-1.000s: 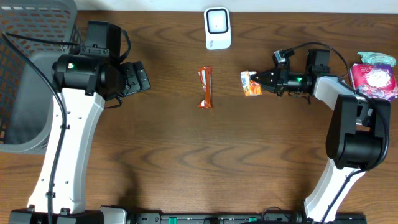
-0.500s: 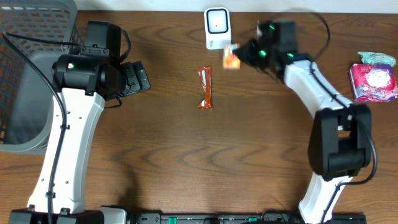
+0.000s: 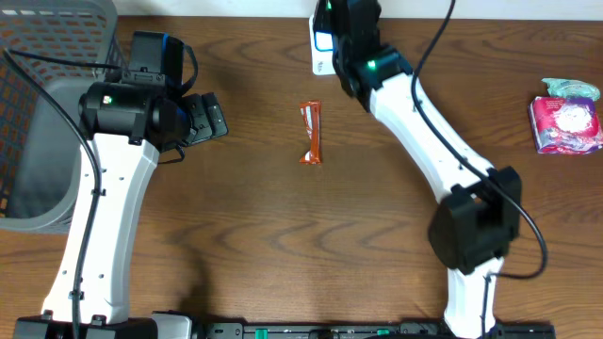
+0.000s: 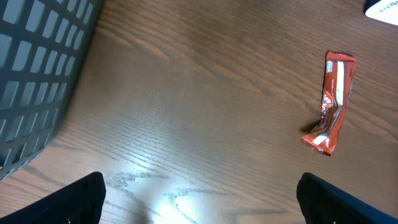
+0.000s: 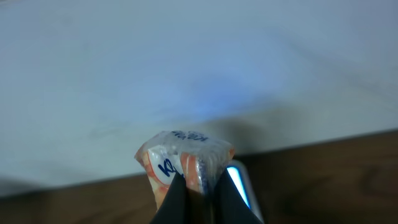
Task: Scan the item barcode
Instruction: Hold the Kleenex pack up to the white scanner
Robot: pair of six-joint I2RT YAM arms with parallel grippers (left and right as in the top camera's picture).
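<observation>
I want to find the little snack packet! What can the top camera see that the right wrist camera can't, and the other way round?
Only overhead: the grey basket, the red snack bar and a pink packet. Only right wrist: the orange-and-white packet, pinched in the shut right gripper; from above it is hidden. Both: the brown table and, likely, the white scanner.

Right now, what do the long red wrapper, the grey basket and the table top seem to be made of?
The long red snack wrapper looks like thin glossy plastic film: crimped ends, creases. The grey latticed basket looks like matte moulded plastic: even oblong holes. The brown table top shows wood grain with a light glare; wood or laminate, I cannot tell.
</observation>
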